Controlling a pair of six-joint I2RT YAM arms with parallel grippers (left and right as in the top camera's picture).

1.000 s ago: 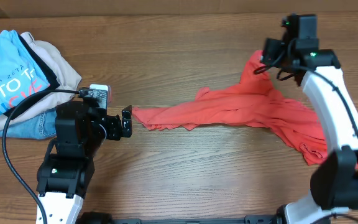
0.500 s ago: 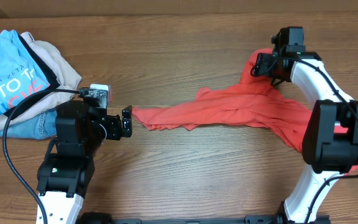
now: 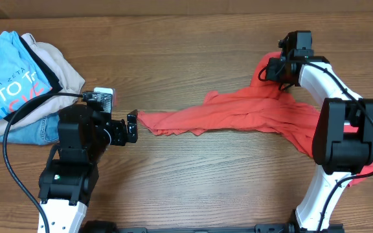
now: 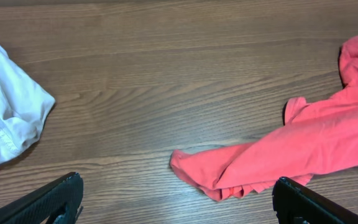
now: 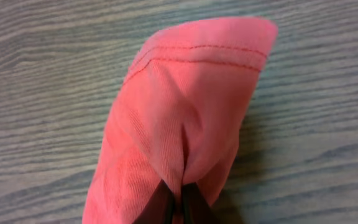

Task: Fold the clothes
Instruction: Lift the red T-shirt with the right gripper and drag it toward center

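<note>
- The right gripper (image 5: 178, 204) has its two dark fingers pressed together. They pinch a fold of the red T-shirt (image 5: 185, 112) between them.
- In the right wrist view, the pinched bit rises from the fingers like a little hill. A stitched hem runs across its top.
- From above, the right gripper sits at the back edge of the shirt, toward the back of the wooden table (image 3: 206, 181). Its white arm curves up to it from the front edge.
- The red T-shirt lies on the table in a long, crumpled strip. It runs from the right gripper across the middle to the left. It ends in a thin tip just beside the left gripper (image 3: 131, 126).
- The tip does not touch that gripper.
- Another part of the shirt spreads toward the front right, and some of it goes under the right arm.
- The left gripper is spread wide and holds nothing.
- In the left wrist view, its two black fingers show in the bottom corners. Bare wood and the shirt's tip lie out in front, between them.
- Far to the left is a small pile, well apart from the red shirt.
- In the pile, a light-blue T-shirt (image 3: 5, 77) with white and red letters lies on a beige cloth (image 3: 60, 68).
- A black cable (image 3: 6, 139) loops beside the left arm, over the edge of the pile.
</note>
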